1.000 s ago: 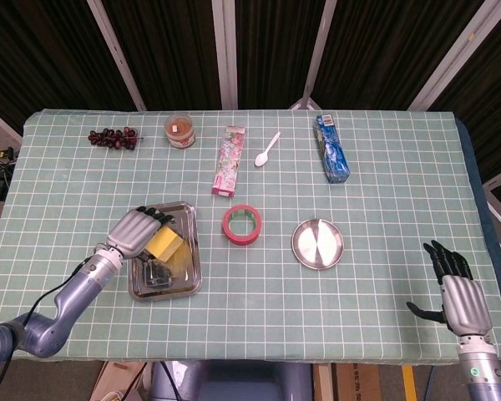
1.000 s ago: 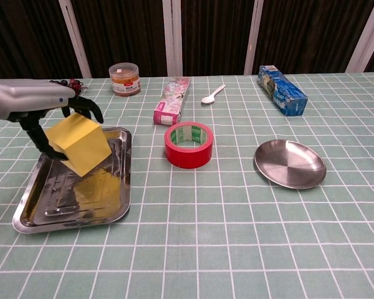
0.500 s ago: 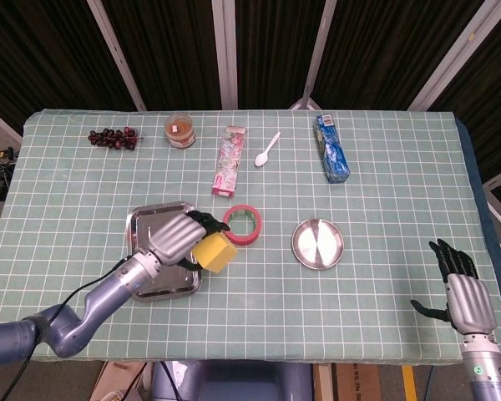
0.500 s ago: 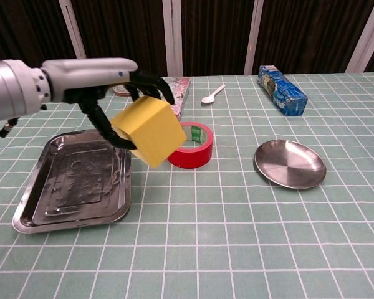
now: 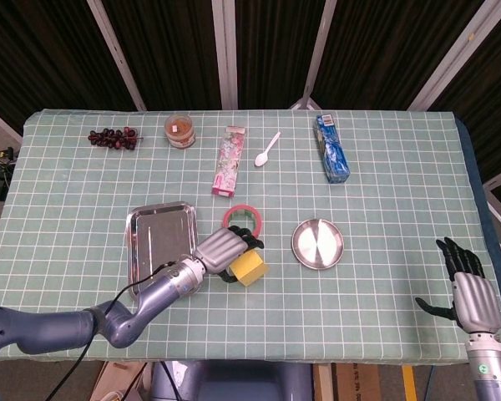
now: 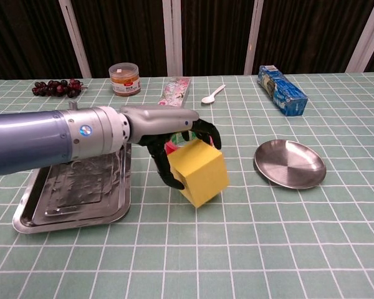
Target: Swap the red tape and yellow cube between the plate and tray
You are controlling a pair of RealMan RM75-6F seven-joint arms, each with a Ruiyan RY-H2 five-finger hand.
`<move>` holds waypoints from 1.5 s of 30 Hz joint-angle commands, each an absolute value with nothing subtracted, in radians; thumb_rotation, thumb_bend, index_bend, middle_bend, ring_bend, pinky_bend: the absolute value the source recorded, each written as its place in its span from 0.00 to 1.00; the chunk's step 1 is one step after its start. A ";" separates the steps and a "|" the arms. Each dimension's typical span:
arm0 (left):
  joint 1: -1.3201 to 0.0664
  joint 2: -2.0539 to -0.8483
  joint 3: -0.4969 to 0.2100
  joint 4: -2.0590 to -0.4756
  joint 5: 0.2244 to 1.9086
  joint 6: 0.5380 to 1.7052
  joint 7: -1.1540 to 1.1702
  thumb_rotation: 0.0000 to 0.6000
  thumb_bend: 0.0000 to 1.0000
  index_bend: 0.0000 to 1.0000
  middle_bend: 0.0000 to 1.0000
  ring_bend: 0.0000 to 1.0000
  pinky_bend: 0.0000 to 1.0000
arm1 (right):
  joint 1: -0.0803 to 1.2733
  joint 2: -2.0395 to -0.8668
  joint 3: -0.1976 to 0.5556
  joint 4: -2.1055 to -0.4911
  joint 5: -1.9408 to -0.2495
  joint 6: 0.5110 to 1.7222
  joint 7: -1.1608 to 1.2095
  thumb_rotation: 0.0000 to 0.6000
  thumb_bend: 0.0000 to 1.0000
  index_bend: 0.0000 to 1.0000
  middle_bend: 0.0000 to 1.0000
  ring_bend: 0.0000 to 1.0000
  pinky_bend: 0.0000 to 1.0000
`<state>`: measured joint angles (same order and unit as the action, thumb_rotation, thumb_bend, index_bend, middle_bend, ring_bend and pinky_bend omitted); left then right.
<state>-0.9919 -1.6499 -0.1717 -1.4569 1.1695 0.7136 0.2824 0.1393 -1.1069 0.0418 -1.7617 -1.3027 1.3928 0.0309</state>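
Left hand (image 6: 174,134) grips one matte yellow cube (image 6: 199,172), held above the checked cloth. One glossy red tape (image 5: 244,219) ring sits just behind the hand, partly hidden. One shiny rectangular steel tray (image 6: 68,193) lies to its left, one round steel plate (image 6: 290,164) to its right. Right hand (image 5: 470,292) hangs spread, holding nothing.

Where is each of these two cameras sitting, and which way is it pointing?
Head view: high above the near edge, looking steeply down on the whole table; shows the left hand gripping the yellow cube, and the right hand idle.
Chest view: low at the near edge, looking across toward the dark curtains; shows only the left arm and hand.
Shared: cube, tray, plate.
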 commanded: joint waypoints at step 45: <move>-1.112 -1.692 -0.212 -1.126 1.113 0.596 0.137 1.00 0.00 0.12 0.00 0.00 0.00 | 0.128 -1.112 0.088 -1.767 -1.198 1.327 -0.071 1.00 0.16 0.05 0.00 0.05 0.01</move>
